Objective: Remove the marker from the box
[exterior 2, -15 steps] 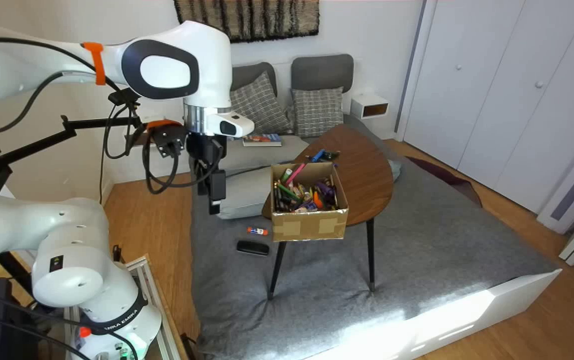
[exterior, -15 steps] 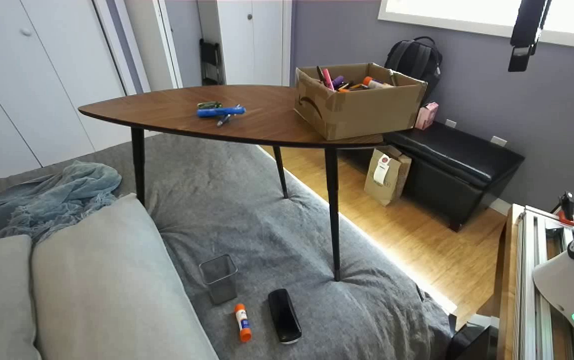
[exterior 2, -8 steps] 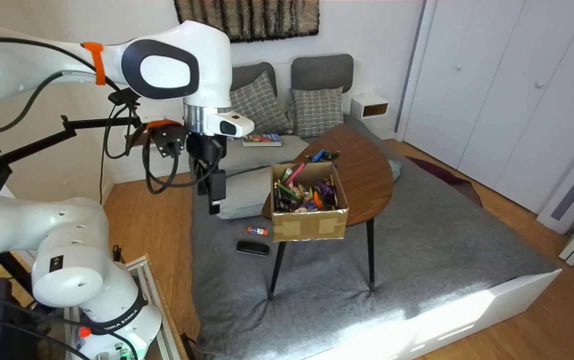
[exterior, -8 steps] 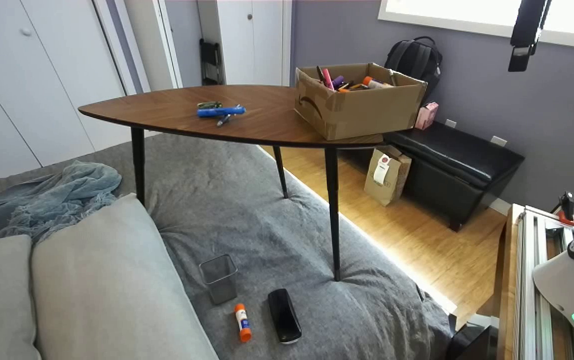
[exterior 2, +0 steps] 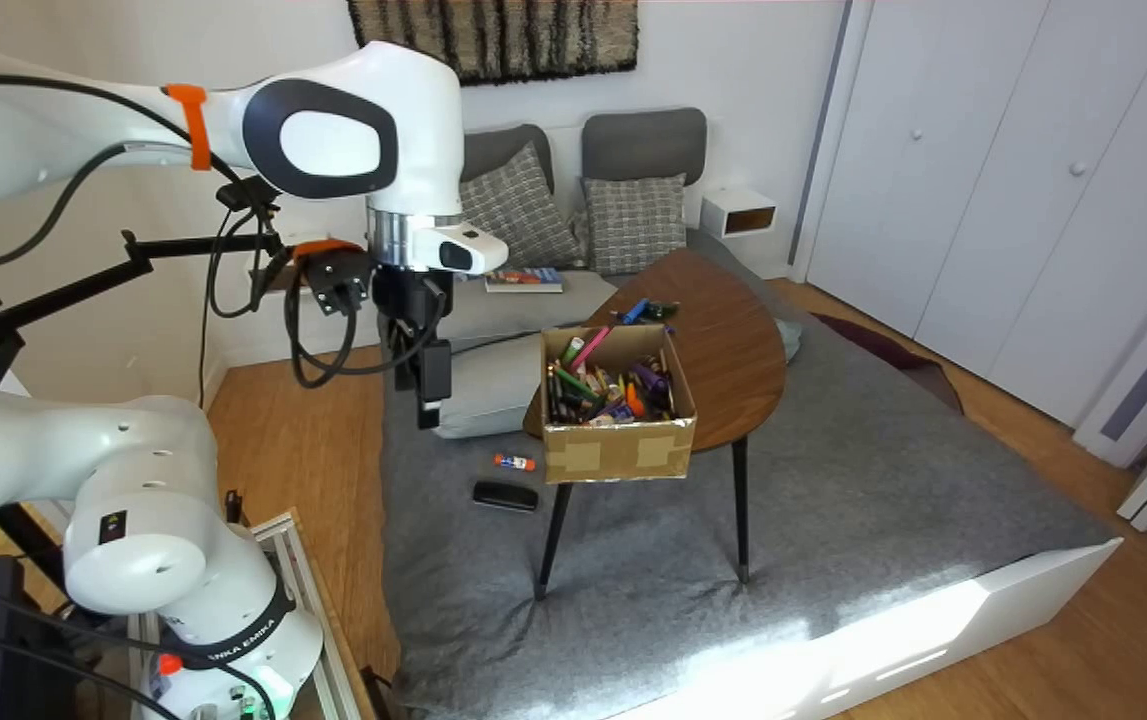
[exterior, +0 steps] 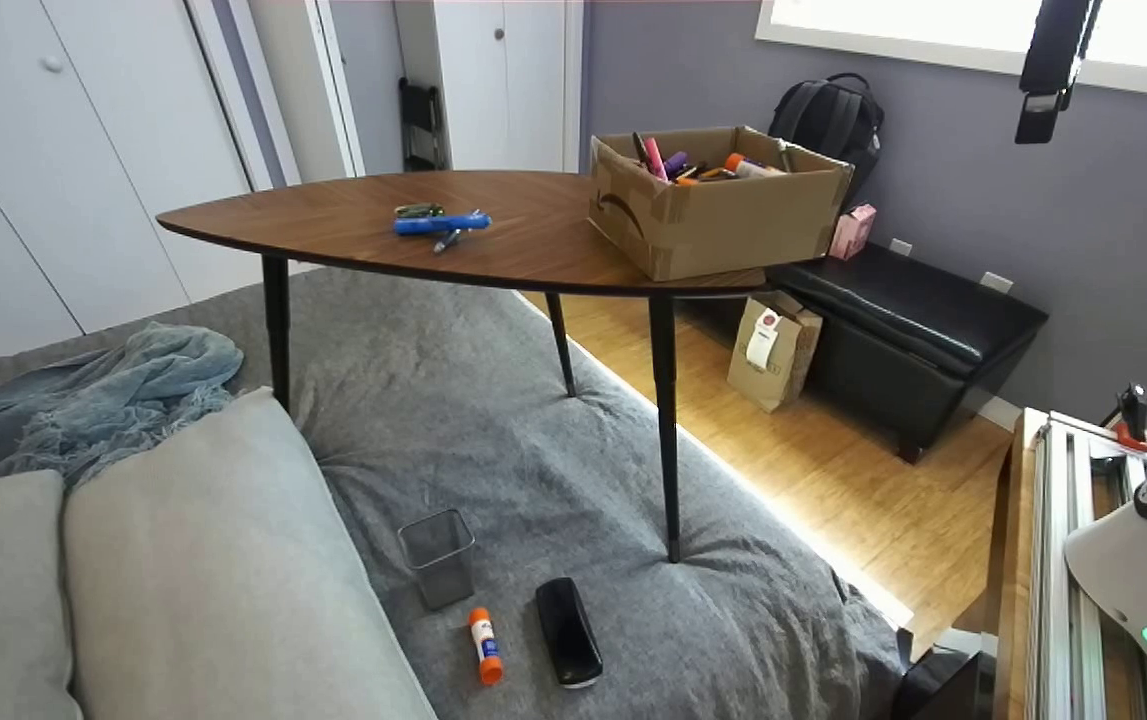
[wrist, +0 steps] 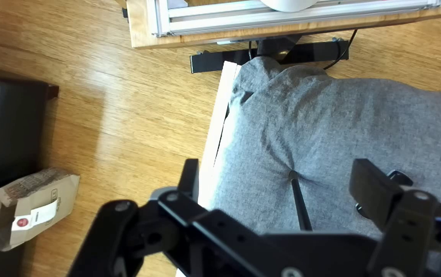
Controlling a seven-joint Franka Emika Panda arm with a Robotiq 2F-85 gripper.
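The tan cardboard box [exterior: 748, 225] stands on the brown wooden table in both exterior views [exterior 2: 618, 452]. It is filled with many pens and markers, and I cannot single out the marker among them. A slim dark-greyish stick [exterior: 447, 241] lies on the table beside a bright blue pen-like item [exterior: 441, 223]; I cannot tell whether it is the marker. My gripper [exterior 2: 428, 400] hangs to the left of the box in an exterior view, apart from it. In the wrist view the gripper [wrist: 276, 173] is open with nothing between its fingers; the box is out of view there.
The table [exterior: 523, 245] stands on a grey bed [exterior 2: 883, 480]. On the bed are an orange-capped glue stick [exterior: 485, 645], a black case [exterior: 568, 632] and a mesh cup [exterior: 436, 558]. A black chest [exterior: 913, 310] and a paper bag [exterior: 773, 350] stand on the floor.
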